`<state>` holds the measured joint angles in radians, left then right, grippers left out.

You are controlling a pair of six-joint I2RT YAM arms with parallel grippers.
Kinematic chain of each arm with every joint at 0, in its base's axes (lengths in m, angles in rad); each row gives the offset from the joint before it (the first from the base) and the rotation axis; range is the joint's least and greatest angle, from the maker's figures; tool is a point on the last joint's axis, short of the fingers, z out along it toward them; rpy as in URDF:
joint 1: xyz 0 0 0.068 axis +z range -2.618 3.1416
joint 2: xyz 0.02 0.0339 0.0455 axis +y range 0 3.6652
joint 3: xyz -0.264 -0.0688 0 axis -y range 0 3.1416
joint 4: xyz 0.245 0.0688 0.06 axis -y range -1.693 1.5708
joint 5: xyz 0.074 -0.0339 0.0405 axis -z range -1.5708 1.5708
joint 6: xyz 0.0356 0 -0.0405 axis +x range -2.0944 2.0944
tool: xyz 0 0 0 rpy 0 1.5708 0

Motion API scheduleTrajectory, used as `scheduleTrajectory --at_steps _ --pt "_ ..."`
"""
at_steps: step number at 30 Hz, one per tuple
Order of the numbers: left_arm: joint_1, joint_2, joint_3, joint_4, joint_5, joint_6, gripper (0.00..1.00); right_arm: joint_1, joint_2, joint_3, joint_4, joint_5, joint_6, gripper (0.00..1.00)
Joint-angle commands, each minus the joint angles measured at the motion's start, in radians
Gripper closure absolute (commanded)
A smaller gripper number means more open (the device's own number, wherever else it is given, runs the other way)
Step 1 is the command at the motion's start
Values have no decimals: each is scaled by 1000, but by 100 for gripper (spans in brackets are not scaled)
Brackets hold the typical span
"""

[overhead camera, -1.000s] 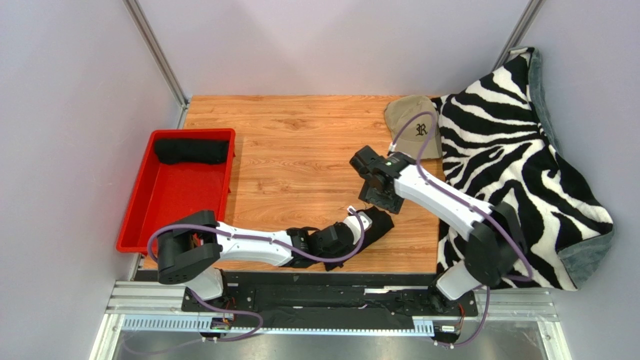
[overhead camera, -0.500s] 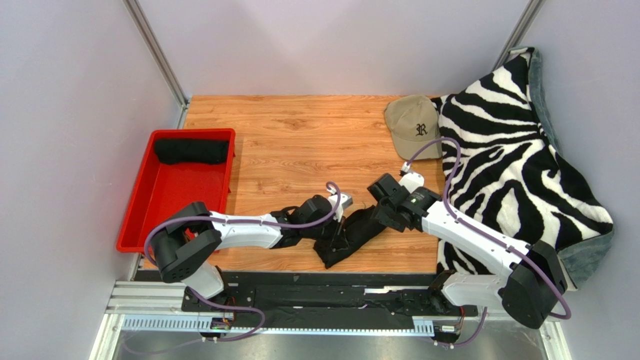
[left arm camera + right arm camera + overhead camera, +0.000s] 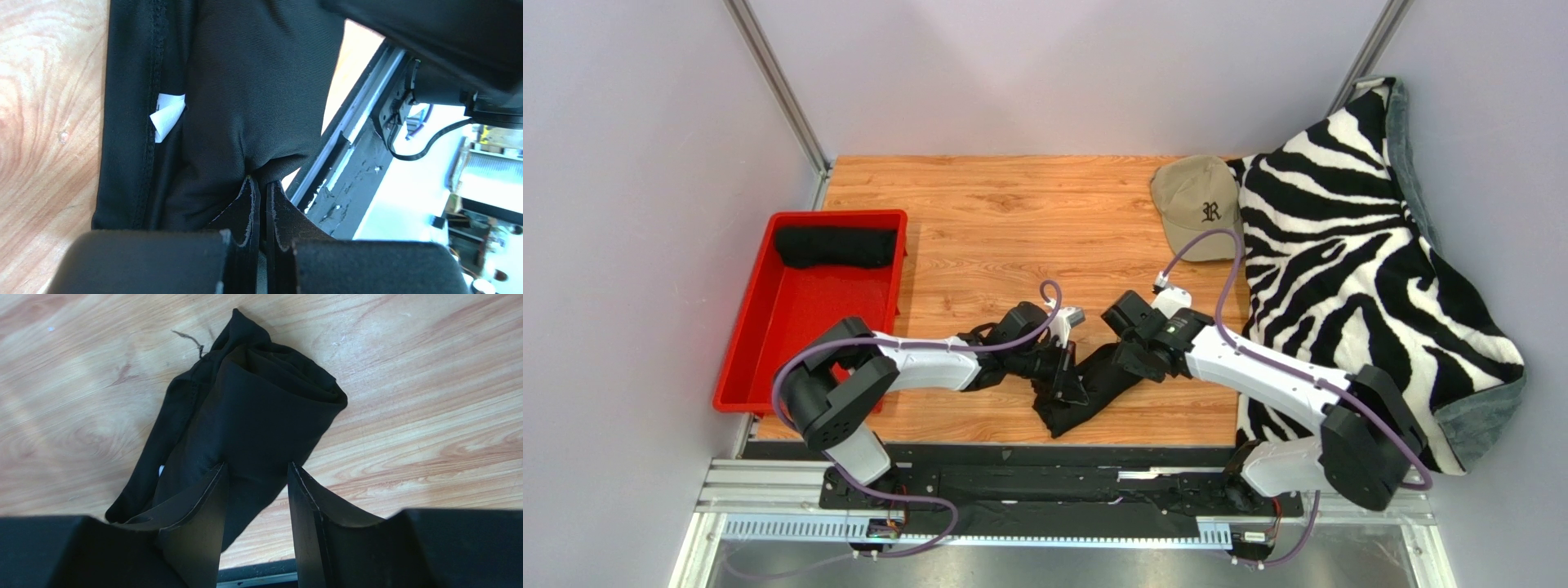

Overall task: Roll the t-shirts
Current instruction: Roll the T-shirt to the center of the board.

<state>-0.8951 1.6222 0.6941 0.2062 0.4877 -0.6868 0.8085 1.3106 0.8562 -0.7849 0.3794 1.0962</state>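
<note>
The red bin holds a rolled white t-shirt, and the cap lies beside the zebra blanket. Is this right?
Not quite. The rolled t-shirt in the red bin is black, not white; the top view shows it. The cap does lie beside the zebra blanket.

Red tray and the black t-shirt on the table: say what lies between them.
Top view: only the left arm, stretched over bare wooden table, lies between the red tray and the black t-shirt.
</note>
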Motion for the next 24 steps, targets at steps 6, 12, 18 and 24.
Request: scheduleTrajectory --at_steps 6,12,18,24 --pt "12 7 -24 -51 61 -7 100 -37 219 144 -56 -25 -8 56" --pt "15 -56 -8 -86 66 -6 84 -57 285 182 -83 -37 -42 56" --pt "27 -136 41 -137 63 -14 64 -60 280 175 -74 -43 -61 56" --pt "94 -154 64 -174 58 3 39 -60 256 147 -42 -53 -65 55"
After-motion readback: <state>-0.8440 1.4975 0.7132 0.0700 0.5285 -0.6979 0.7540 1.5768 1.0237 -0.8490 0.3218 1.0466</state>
